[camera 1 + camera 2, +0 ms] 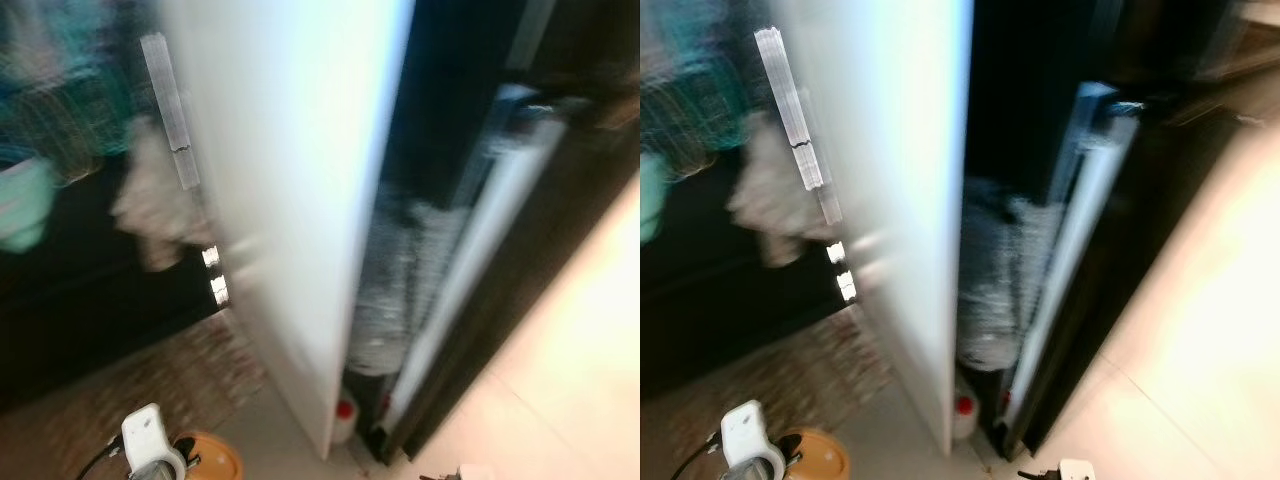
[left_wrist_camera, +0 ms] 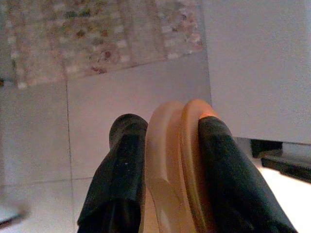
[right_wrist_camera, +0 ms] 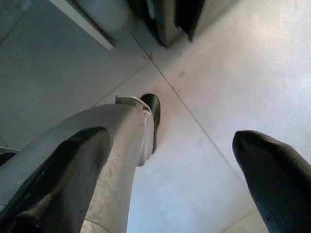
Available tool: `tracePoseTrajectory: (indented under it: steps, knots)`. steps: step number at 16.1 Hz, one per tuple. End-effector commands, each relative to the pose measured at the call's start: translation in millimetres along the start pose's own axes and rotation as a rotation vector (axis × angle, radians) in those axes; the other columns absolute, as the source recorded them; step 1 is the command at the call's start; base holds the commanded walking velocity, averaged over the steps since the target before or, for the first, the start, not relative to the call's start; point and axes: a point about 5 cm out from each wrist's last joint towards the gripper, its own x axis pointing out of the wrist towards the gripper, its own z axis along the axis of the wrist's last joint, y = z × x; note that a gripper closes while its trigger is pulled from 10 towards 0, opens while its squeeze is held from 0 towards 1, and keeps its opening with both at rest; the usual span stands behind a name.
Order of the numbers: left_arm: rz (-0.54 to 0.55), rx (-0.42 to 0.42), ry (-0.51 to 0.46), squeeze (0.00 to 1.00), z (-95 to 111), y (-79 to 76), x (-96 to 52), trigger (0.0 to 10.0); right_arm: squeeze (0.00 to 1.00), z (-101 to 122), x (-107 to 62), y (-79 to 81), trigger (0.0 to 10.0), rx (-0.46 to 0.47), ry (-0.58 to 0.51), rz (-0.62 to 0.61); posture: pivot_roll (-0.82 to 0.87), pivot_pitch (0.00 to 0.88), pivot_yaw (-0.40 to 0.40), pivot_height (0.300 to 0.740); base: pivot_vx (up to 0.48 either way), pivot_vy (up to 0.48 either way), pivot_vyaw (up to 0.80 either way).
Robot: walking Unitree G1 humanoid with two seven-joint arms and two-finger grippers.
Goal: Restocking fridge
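Two doors are standing before us: the white fridge door (image 1: 300, 180), largest in view and swung ajar, and the dark door (image 1: 1080, 270) beside it, leaving a gap where plastic bottles (image 1: 385, 300) are waiting. We are judging the ajar door as our way in. Our left claw (image 2: 167, 145) is pinching an orange dish (image 2: 177, 160) by its rim, low over the floor (image 2: 121, 97), likely carrying it. Our right claw (image 3: 170, 170) is hanging spread apart, holding nothing.
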Motion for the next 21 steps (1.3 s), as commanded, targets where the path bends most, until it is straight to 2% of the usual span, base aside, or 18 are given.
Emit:
tracePoseTrajectory:
  steps: [1,5,7,11,14,16,17,19,21]
  knots:
    - [-0.004,-0.024,-0.01,0.0,1,-5.1,0.7,10.0,0.0,-4,-0.9,-2.9,10.0,0.003,0.017,-0.012,-0.04,0.0,0.05,0.74,0.0,0.0,-0.73]
    - [0.013,-0.01,-0.013,0.0,0,0.5,0.0,10.0,0.0,-5,-1.4,-3.6,10.0,0.001,-0.001,-0.017,-0.04,0.0,0.05,0.74,0.0,0.0,-0.73]
    - [0.018,-0.006,-0.014,0.0,1,2.1,-0.2,10.0,0.0,-4,-1.6,-4.4,10.0,0.0,-0.018,-0.03,-0.04,0.0,0.051,0.74,0.0,0.0,0.0]
    - [0.045,0.007,-0.003,0.0,-5,10.2,-2.2,10.0,0.0,-2,-3.7,-10.5,10.0,0.075,-0.119,-0.162,-0.06,0.0,0.056,0.74,0.0,0.0,0.0]
    - [0.06,0.011,-0.004,0.0,-5,13.6,-2.7,10.0,0.0,3,-7.0,-13.2,10.0,0.158,-0.24,-0.263,-0.07,0.0,0.059,0.74,0.0,0.0,0.0]
    - [0.065,0.009,-0.01,0.0,-4,13.9,-2.5,10.0,0.0,6,-7.7,-12.5,10.0,0.191,-0.28,-0.26,-0.08,0.0,0.062,0.74,0.0,0.0,0.0]
    - [0.069,0.008,-0.014,0.0,-2,14.2,-2.3,10.0,0.0,11,-9.1,-11.7,10.0,0.209,-0.338,-0.256,-0.09,0.0,0.066,0.74,0.0,0.0,0.0]
    - [0.073,0.009,-0.017,0.0,-1,13.8,-2.0,10.0,0.0,16,-10.4,-11.5,10.0,0.193,-0.383,-0.257,-0.09,0.0,0.07,0.74,0.0,0.0,0.0]
    - [0.076,0.009,-0.019,0.0,-1,14.5,-2.1,10.0,0.0,22,-13.0,-12.4,10.0,0.117,-0.44,-0.282,-0.1,0.0,0.077,0.74,0.0,0.0,0.0]
